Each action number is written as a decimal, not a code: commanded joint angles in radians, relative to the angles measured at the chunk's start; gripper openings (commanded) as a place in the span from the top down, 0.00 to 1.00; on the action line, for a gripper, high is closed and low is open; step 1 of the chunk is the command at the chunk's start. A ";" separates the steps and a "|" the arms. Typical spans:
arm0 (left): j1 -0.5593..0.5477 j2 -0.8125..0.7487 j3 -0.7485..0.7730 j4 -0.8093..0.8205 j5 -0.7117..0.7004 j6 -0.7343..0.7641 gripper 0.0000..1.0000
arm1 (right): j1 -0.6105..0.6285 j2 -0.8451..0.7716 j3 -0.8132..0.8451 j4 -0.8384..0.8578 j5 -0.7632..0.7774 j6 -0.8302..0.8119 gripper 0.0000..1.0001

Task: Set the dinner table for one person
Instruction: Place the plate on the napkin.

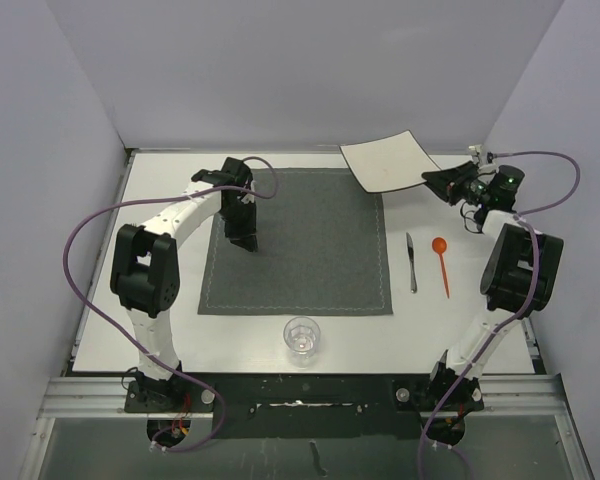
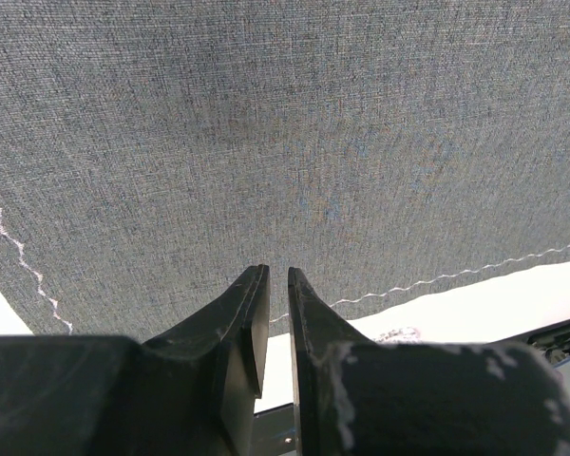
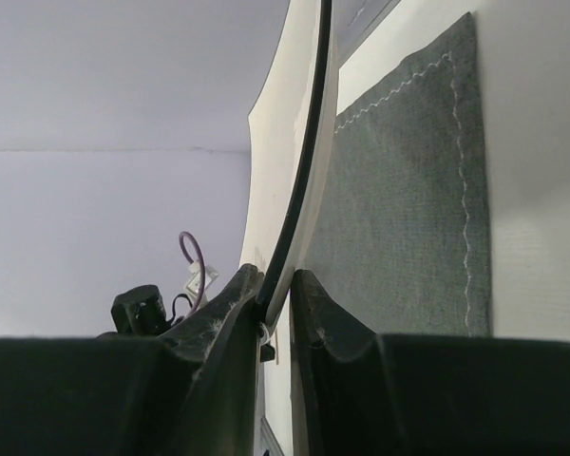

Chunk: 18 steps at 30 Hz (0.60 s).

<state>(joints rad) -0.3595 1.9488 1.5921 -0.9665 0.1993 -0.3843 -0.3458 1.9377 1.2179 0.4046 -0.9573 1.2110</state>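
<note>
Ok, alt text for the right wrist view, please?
The right gripper pinches the rim of a white plate, seen edge-on. Beyond the plate lie the grey placemat and the white table.

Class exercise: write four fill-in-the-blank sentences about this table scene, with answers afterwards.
1. The right gripper is shut on the square white ____.
2. The left gripper is over the dark grey stitched cloth ____.
3. Right of the metal knife lies an orange plastic ____.
4. On the flat white dinner table, nearest the arm bases, stands a clear ____.
Answers: plate; placemat; spoon; glass.
</note>
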 commanded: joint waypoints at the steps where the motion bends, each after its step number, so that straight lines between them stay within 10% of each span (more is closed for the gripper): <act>1: -0.008 -0.035 0.038 -0.004 0.024 0.008 0.87 | 0.028 -0.161 0.021 0.139 -0.047 0.030 1.00; 18: -0.015 -0.181 -0.060 -0.014 0.022 0.012 0.87 | 0.128 -0.302 -0.146 0.193 0.043 0.053 1.00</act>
<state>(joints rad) -0.3714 1.8927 1.5532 -0.9783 0.2070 -0.3840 -0.2432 1.7576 1.0603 0.4068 -0.8928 1.2140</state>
